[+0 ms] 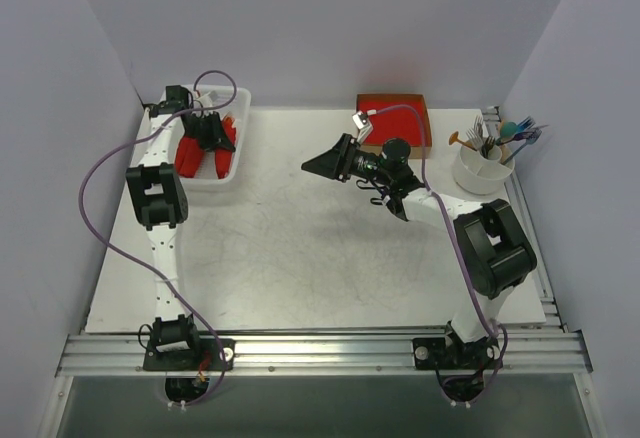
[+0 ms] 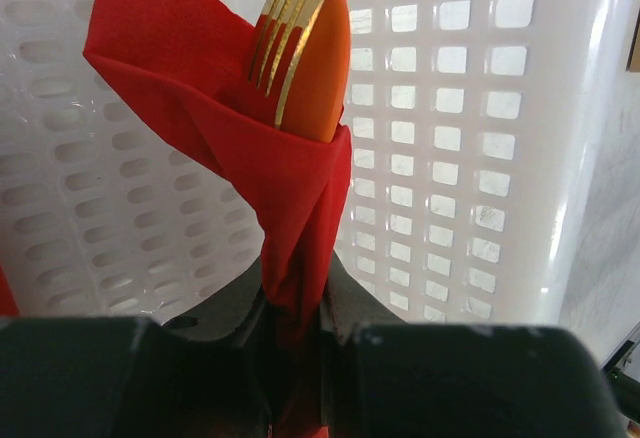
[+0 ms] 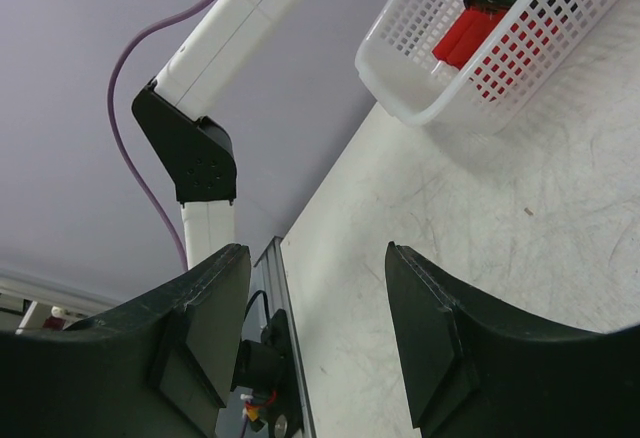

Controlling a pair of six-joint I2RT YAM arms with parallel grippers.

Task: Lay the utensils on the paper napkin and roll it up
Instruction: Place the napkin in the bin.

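**Holding the rolled napkin bundle inside the basket**

The left arm (image 1: 160, 243) runs from its base at the near left corner up the left side of the white table (image 1: 300, 268). Its black elbow is raised and its wrist tips down into the white plastic lattice basket (image 1: 243, 163) at the far left. The left pincer (image 2: 295, 308) is narrowed onto the middle of the bright-red paper napkin (image 2: 240, 148), which is wrapped into a loose roll and runs along the basket between the fingers. From the roll's open end poke the tines of a slim metal fork (image 2: 295, 18) and the bowl of an orange plastic spoon (image 2: 322, 73), the fork lying against the spoon. The basket's perforated wall is close behind them. Whether the roll touches the basket floor cannot be told. More red napkin rolls (image 1: 188, 156) lie in the basket beside the pincer.

The right arm (image 1: 495, 248) rises from its base at the near right, folds at a bulky black elbow and reaches back leftward. The right pincer (image 3: 318, 258) points left above the middle of the table, jaws wide with nothing between them.

A red stack edged by brown cardboard (image 1: 392, 113) sits at the far edge. At the far right, a white cup (image 1: 482, 173) holds loose forks and spoons (image 1: 495, 138).
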